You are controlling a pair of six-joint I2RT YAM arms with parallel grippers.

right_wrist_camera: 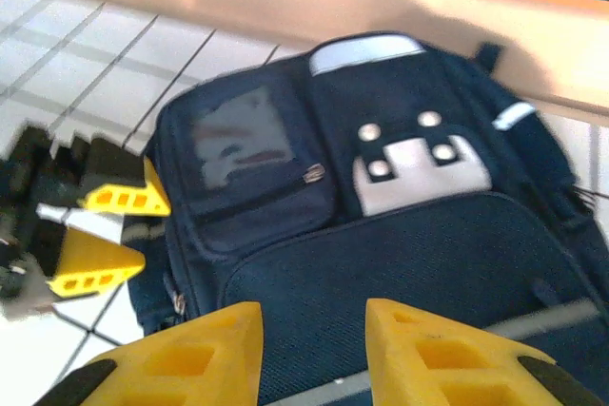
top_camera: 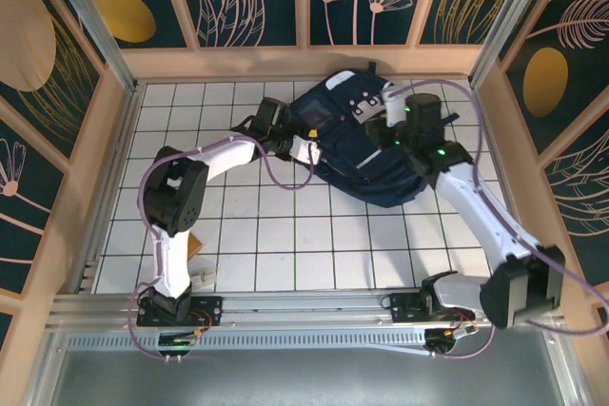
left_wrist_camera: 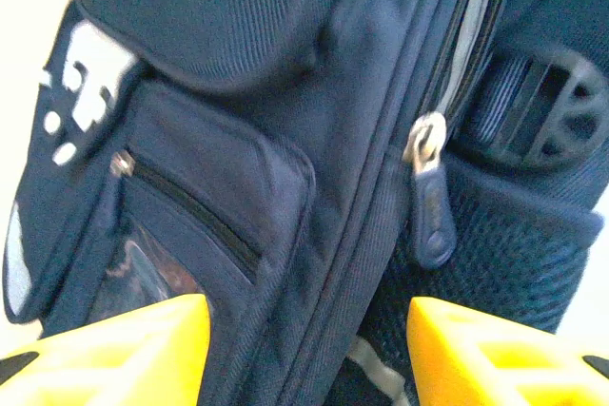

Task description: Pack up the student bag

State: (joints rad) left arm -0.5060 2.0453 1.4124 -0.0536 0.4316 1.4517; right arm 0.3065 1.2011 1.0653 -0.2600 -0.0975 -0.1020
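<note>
The student bag (top_camera: 357, 154), dark navy, lies at the back centre-right of the tiled table, front side up. It has a light grey buckle patch (right_wrist_camera: 419, 173) and a small zipped front pocket (right_wrist_camera: 252, 187). My left gripper (top_camera: 306, 151) is at the bag's left side, open. Its yellow fingers straddle the side seam of the student bag (left_wrist_camera: 285, 140), just below a zipper pull (left_wrist_camera: 425, 154). That left gripper (right_wrist_camera: 109, 235) also appears in the right wrist view, beside the bag's edge. My right gripper (right_wrist_camera: 314, 349) hovers open over the bag's top panel (right_wrist_camera: 409, 254), with nothing between its fingers.
A wooden wall (top_camera: 304, 62) runs close behind the bag, and side walls (top_camera: 105, 159) close in the table. A small tan and white item (top_camera: 200, 268) lies by the left arm's base. White tiles (top_camera: 285, 235) lie bare in front of the bag.
</note>
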